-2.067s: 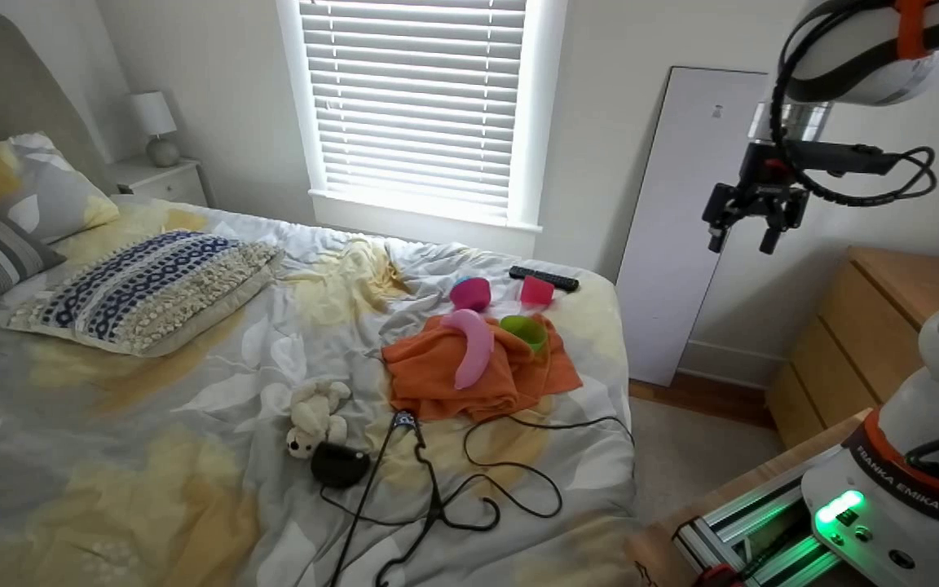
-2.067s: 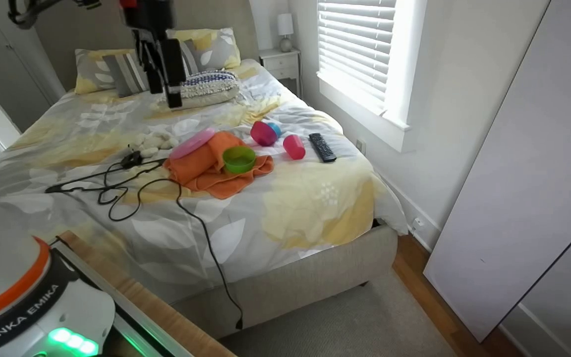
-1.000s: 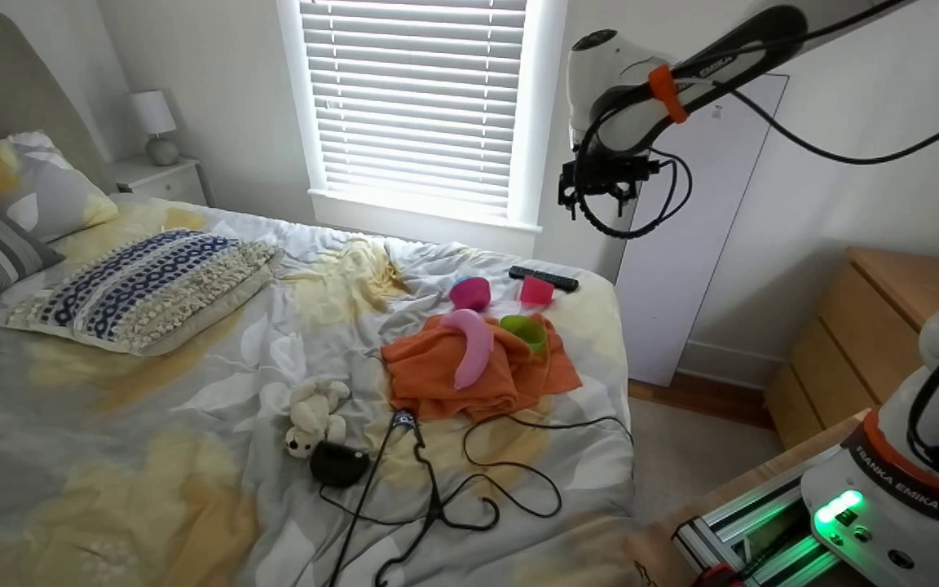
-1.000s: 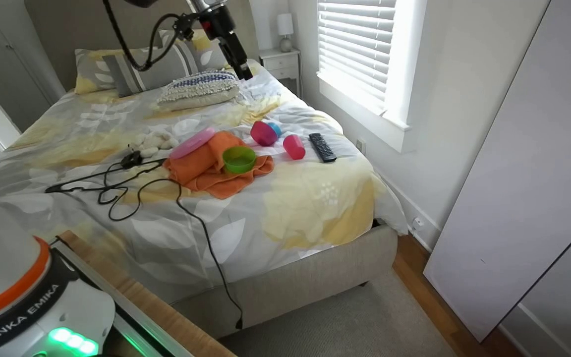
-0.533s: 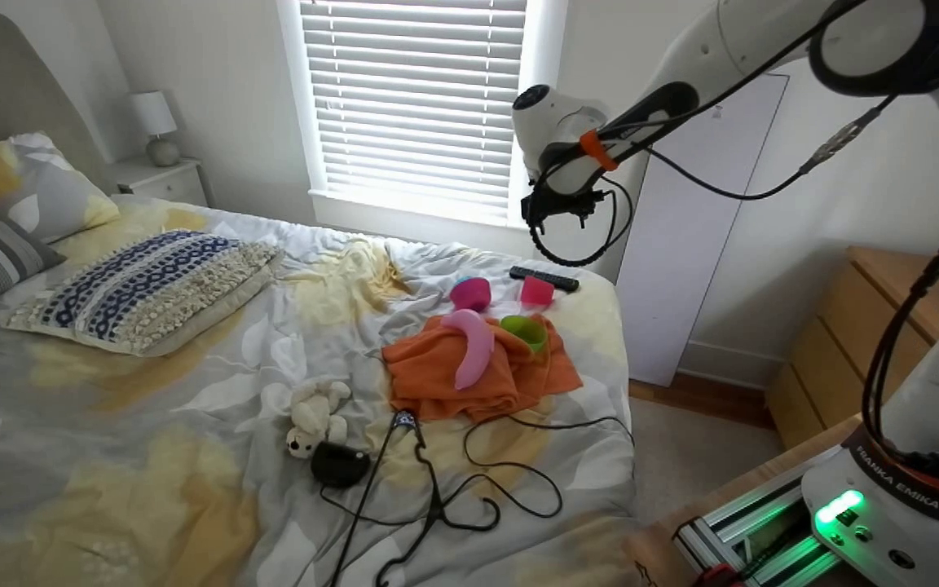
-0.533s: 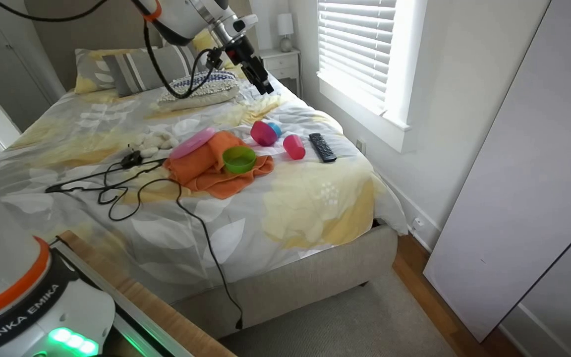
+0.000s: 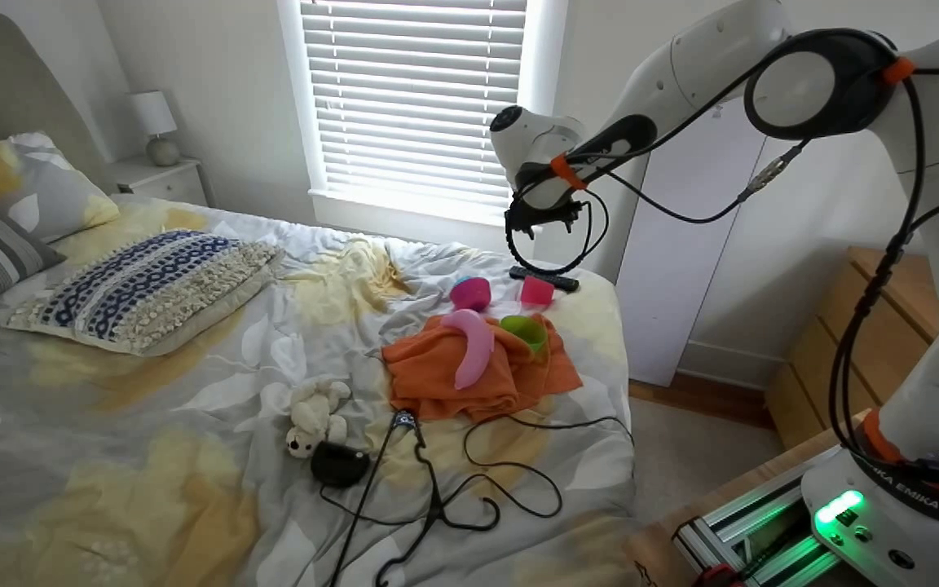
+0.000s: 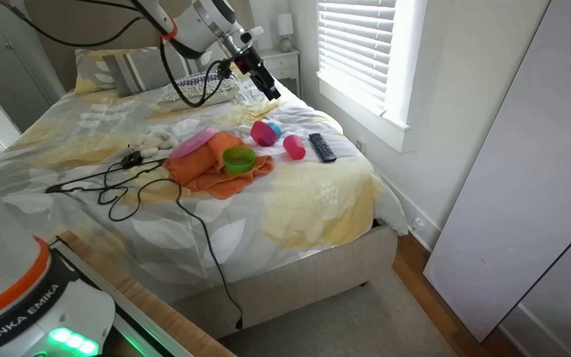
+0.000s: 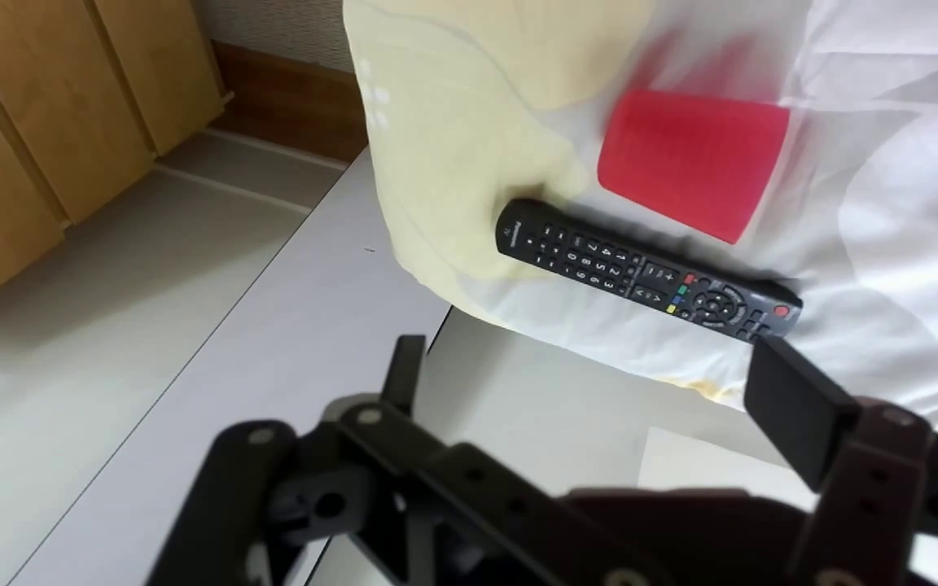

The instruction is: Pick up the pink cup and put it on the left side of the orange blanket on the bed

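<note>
The pink cup (image 7: pixel 536 291) lies on its side on the bed; it also shows in an exterior view (image 8: pixel 294 147) and at the upper right of the wrist view (image 9: pixel 693 167). The orange blanket (image 7: pixel 429 375) lies crumpled on the bed, and it shows in an exterior view (image 8: pixel 191 171). My gripper (image 9: pixel 591 354) is open, with nothing between its fingers (image 9: pixel 795 399). It hangs in the air above the bed's window-side corner, higher than the cup and apart from it. It also shows in both exterior views (image 7: pixel 549 231) (image 8: pixel 273 95).
A black remote (image 9: pixel 648 268) lies beside the cup. A magenta bowl (image 7: pixel 470 294) with something blue behind it is close by. A green bowl (image 7: pixel 525 333) and a pink banana shape (image 7: pixel 473 350) rest on the blanket. A plush toy (image 7: pixel 316 416), hanger (image 7: pixel 435 497) and cable lie nearer.
The arm has swung out over the bed's corner toward the window and come lower, slowing in the last half second. The things on the bed have not moved.
</note>
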